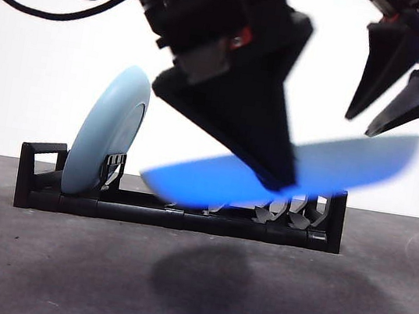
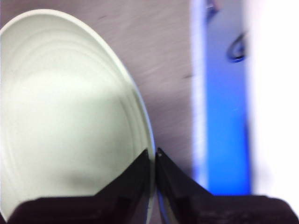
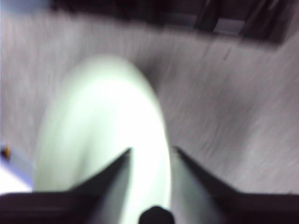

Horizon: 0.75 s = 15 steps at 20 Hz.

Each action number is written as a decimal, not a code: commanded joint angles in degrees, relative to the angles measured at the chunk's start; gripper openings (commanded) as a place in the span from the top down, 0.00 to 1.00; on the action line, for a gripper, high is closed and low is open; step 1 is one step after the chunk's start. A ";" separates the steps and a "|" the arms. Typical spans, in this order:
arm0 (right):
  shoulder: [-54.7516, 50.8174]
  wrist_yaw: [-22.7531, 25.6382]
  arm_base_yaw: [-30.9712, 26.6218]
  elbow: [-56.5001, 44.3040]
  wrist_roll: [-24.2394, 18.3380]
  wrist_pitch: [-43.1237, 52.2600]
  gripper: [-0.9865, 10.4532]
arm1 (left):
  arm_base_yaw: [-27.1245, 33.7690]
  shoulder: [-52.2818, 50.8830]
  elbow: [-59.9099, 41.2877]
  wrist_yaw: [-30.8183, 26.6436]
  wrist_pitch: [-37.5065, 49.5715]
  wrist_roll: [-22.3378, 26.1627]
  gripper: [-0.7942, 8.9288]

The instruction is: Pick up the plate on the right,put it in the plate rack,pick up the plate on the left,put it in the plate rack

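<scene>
Your left gripper (image 1: 283, 180) pinched a bright blue round plate (image 1: 213, 185) above the long black plastic rack (image 1: 177, 217); your right gripper (image 1: 376, 127), jaws apart, hovered just above its rim. A pale blue plate (image 1: 105, 133) stood racked.

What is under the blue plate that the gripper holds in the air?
Under the blue plate, held by the left gripper, lie the plate rack's empty prongs and a shadow on the table. The plate and gripper cover part of the rack. A pale plate stands at its other end.
</scene>
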 commanded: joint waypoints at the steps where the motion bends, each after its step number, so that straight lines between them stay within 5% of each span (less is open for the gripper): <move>1: -2.01 -0.17 -2.12 -0.13 -0.39 2.12 0.69 | -0.98 0.17 -0.44 4.72 4.63 -9.51 0.93; 4: -6.21 5.35 -4.00 -0.13 0.13 6.19 0.69 | -0.98 0.17 -0.44 8.24 12.57 -21.35 0.93; 9: -13.66 20.39 -6.38 -0.13 0.96 11.89 0.70 | 4.85 0.02 -0.44 9.25 26.53 -29.64 0.93; 15: -16.04 22.12 -9.57 -0.13 0.85 12.24 0.70 | 22.73 0.02 -0.44 20.94 43.15 -39.89 0.93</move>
